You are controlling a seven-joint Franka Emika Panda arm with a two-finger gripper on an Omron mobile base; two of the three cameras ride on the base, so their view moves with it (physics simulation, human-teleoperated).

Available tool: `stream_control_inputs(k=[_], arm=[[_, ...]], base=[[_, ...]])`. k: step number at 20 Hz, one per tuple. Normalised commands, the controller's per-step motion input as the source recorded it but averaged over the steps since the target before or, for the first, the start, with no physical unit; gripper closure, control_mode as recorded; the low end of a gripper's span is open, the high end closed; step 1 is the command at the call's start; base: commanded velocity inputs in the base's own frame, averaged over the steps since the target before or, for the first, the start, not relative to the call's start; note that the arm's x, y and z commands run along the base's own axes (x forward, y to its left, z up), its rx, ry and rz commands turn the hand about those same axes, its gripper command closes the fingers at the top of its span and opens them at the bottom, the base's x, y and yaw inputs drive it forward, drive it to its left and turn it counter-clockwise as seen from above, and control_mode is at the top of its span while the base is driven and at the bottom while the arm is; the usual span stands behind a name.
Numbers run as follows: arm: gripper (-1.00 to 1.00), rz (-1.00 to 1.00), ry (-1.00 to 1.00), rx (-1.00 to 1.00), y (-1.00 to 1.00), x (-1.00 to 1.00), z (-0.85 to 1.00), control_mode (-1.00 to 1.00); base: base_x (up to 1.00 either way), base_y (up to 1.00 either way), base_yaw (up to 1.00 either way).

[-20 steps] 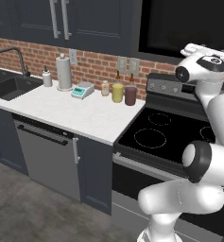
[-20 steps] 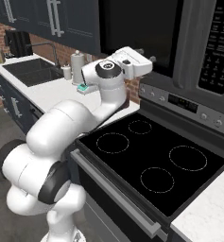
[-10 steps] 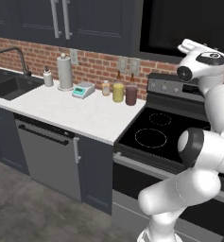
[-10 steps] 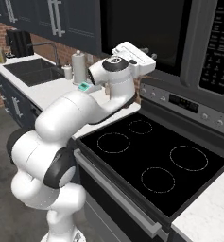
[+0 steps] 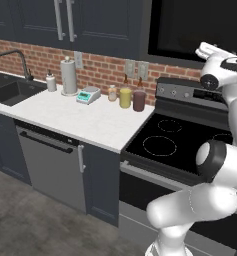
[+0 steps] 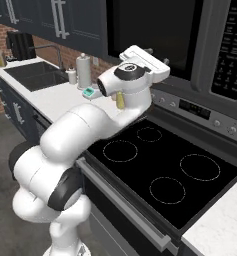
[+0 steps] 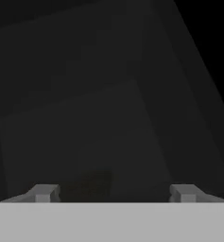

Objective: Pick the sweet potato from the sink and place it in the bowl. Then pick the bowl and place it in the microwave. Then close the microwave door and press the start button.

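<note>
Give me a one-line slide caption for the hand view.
Open gripper faces the closed microwave door's dark window, nothing between its fingertips.

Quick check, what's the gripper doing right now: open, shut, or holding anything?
Gripper: open, jaws set wide apart with nothing between them, pointed at the closed microwave door's dark window.

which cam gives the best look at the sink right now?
Left base view: the sink sits at the far left with its black faucet arching over the basin. Right base view shows it smaller at upper left. Hand view looks at the dark microwave door, no sink.
</note>
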Motion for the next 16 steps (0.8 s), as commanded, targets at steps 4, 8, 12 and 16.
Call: stream_control_inputs(k=[4, 8, 12, 16], arm=[[-1.00, 0.00, 0.00, 0.00, 0.06, -0.83, 0.27, -1.00], [-1.00, 0.00, 0.00, 0.00, 0.26, -0.86, 0.27, -1.00], [1.00, 0.00, 0.13, 0.00, 0.37, -0.81, 0.25, -1.00], [1.00, 0.00, 0.30, 0.00, 0.17, -0.77, 0.35, -1.00]], base=[[0.00, 0.00, 0.00], [0.00, 0.00, 0.00], [0.00, 0.00, 0.00], [0.00, 0.00, 0.00]])
